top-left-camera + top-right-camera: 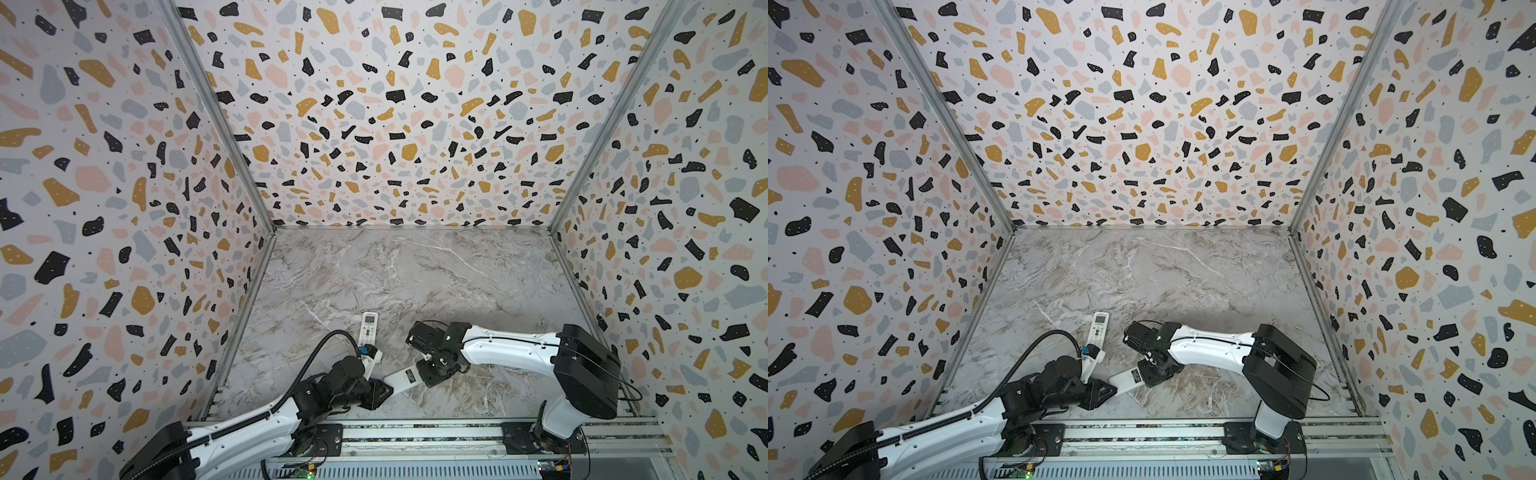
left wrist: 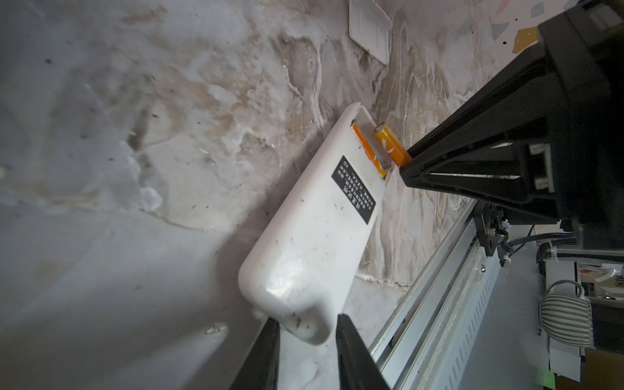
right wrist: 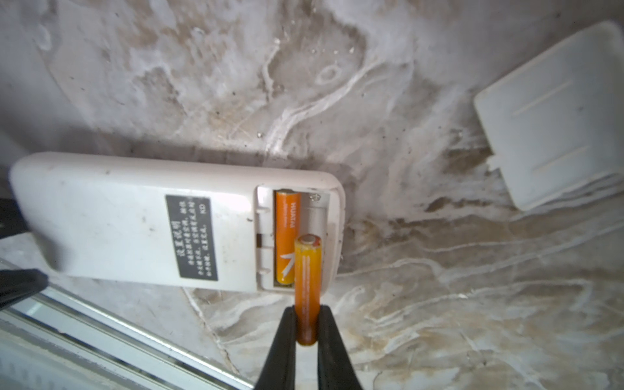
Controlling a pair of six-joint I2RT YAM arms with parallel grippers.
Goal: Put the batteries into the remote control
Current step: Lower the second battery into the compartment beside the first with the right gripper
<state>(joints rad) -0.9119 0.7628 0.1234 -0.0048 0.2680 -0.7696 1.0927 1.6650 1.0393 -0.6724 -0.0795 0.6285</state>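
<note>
Battery (image 3: 307,270), orange, pinched at its rear end by right end effector (image 3: 308,312), with the free end over the empty slot of the remote (image 3: 128,219). Second battery (image 3: 286,236), also orange, sits in the neighbouring slot. Remote lies face down on desk (image 3: 405,320), its opposite end clamped by left end effector (image 2: 305,322). Loose cover (image 3: 553,114) lies apart from it. Another remote (image 1: 369,328) lies face up farther back.

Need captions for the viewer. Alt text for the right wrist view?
The right fingers pinch an orange battery by one end, its tip over the empty slot of a face-down white remote; a second battery is seated. The left fingers grip the remote's far end, and the cover lies apart on the table.
</note>
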